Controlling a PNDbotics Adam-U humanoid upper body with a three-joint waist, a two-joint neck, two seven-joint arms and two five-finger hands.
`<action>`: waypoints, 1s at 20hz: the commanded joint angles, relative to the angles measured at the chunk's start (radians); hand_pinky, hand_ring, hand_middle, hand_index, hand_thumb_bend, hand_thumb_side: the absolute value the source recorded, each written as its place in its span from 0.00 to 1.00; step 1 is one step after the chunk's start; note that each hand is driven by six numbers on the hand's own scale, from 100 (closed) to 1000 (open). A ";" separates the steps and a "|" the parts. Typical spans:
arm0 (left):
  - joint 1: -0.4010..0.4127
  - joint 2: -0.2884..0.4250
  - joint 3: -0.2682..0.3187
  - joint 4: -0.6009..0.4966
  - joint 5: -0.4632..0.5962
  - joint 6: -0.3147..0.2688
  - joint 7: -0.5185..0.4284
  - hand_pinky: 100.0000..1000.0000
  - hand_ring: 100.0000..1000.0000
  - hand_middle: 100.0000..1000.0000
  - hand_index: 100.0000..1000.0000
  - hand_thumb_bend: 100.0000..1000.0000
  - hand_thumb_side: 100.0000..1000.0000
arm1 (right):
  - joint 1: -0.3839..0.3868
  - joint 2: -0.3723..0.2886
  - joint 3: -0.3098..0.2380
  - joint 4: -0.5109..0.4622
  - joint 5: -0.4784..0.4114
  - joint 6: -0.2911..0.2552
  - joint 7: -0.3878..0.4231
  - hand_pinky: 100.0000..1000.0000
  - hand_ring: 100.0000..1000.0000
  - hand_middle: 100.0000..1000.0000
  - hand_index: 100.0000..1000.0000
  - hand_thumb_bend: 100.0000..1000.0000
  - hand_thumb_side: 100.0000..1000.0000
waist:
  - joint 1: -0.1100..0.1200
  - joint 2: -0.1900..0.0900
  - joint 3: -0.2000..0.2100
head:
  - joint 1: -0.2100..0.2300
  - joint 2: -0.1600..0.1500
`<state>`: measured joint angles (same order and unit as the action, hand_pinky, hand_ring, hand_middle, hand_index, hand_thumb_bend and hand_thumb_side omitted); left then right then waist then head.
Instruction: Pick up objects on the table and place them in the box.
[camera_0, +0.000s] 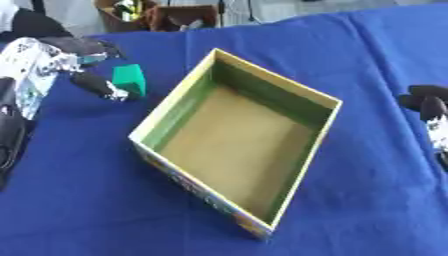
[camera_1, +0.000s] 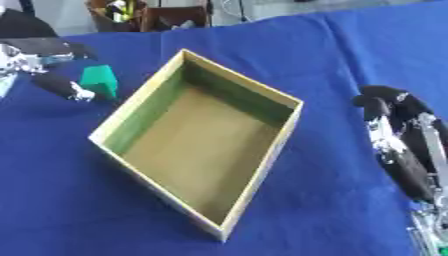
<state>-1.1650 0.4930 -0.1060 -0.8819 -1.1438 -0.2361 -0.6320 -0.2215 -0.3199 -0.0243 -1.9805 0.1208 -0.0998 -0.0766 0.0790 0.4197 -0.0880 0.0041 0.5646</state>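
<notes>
An open cardboard box (camera_0: 320, 131) with green inner walls and a brown floor sits askew in the middle of the blue cloth; nothing lies inside it. A small green block (camera_0: 129, 79) stands on the cloth just left of the box's far left wall. My left hand (camera_0: 50, 59) comes in from the upper left with its fingers spread. One dark fingertip (camera_0: 99, 86) lies against the block's lower left side, and the other fingers (camera_0: 87, 46) hover above and left of it. At the right edge my right hand (camera_1: 401, 137) rests open, fingers pointing away, apart from the box.
The blue cloth (camera_0: 367, 60) covers the whole table. A brown container (camera_0: 153, 15) with mixed items stands beyond the far edge. My left forearm (camera_0: 10, 135) runs down the left border.
</notes>
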 joint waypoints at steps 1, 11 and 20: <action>-0.029 0.040 0.019 -0.002 -0.017 0.009 0.010 0.84 0.92 0.99 1.00 0.51 0.73 | -0.014 -0.004 0.001 -0.019 -0.008 -0.002 0.005 0.82 0.75 0.56 0.74 0.00 0.65 | -0.002 -0.015 -0.005 | 0.011 -0.022; -0.037 0.044 0.029 0.021 -0.004 0.009 -0.025 0.83 0.91 0.97 1.00 0.46 0.70 | -0.021 0.007 0.001 -0.019 -0.005 0.003 0.008 0.82 0.74 0.55 0.73 0.00 0.63 | 0.001 0.007 -0.012 | 0.017 -0.037; -0.035 0.038 0.034 0.009 0.069 0.012 0.000 0.68 0.75 0.75 0.91 0.29 0.63 | -0.023 0.015 0.001 -0.019 0.005 0.026 -0.004 0.82 0.74 0.55 0.73 0.00 0.61 | 0.006 0.015 -0.019 | 0.017 -0.040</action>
<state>-1.1834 0.5022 -0.0810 -0.8572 -1.0868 -0.2237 -0.6471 -0.2377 -0.3017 -0.0211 -1.9805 0.1221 -0.0787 -0.0788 0.0892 0.4530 -0.1070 0.0197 0.5350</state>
